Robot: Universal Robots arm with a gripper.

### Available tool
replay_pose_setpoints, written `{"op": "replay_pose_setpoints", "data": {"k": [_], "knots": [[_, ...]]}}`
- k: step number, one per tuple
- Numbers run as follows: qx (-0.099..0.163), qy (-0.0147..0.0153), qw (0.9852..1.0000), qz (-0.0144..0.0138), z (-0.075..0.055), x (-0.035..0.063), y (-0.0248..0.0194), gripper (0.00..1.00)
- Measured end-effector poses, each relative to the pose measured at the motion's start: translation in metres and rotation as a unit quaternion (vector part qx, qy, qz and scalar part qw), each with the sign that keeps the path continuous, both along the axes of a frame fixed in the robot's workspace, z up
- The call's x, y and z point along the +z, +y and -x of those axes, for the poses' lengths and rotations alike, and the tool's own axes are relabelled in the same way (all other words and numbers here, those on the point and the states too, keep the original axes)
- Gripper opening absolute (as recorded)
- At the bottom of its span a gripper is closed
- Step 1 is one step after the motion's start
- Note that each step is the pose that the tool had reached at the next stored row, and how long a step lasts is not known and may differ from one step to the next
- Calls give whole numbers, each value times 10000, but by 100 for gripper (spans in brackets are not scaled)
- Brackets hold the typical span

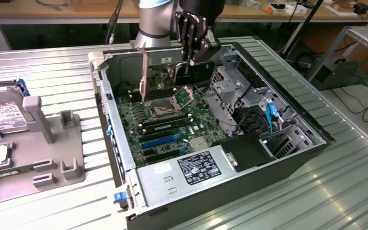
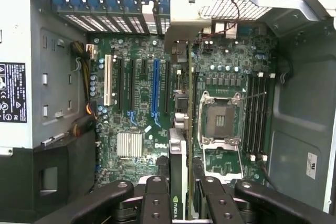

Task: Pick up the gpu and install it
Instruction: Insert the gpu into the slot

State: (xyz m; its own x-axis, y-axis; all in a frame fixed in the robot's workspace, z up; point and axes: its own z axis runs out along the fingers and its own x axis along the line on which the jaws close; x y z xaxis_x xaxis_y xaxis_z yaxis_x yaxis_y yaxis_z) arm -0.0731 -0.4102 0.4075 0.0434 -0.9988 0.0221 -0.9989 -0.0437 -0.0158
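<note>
One gpu (image 2: 178, 171) edge-down, lengthwise along slots (image 2: 155, 85)

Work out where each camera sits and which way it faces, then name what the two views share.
Exterior view: off the arm, raised, looking obliquely down into the open computer case; the arm and gripper show at its far end.
Wrist view: on the wrist, looking straight down at the motherboard; the fingers show, closed on the edge-on gpu.
Shared: motherboard, CPU socket, gripper.
</note>
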Motion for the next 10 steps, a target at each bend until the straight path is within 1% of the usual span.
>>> {"op": "replay_pose_setpoints", "data": {"k": [3,4,7,10], "knots": [[-12,0,10000,0,0,-1,0,27],[-58,0,10000,0,0,-1,0,27],[-311,-1,9995,-1,0,-3,0,27],[-313,0,9995,0,0,-2,0,27]]}}
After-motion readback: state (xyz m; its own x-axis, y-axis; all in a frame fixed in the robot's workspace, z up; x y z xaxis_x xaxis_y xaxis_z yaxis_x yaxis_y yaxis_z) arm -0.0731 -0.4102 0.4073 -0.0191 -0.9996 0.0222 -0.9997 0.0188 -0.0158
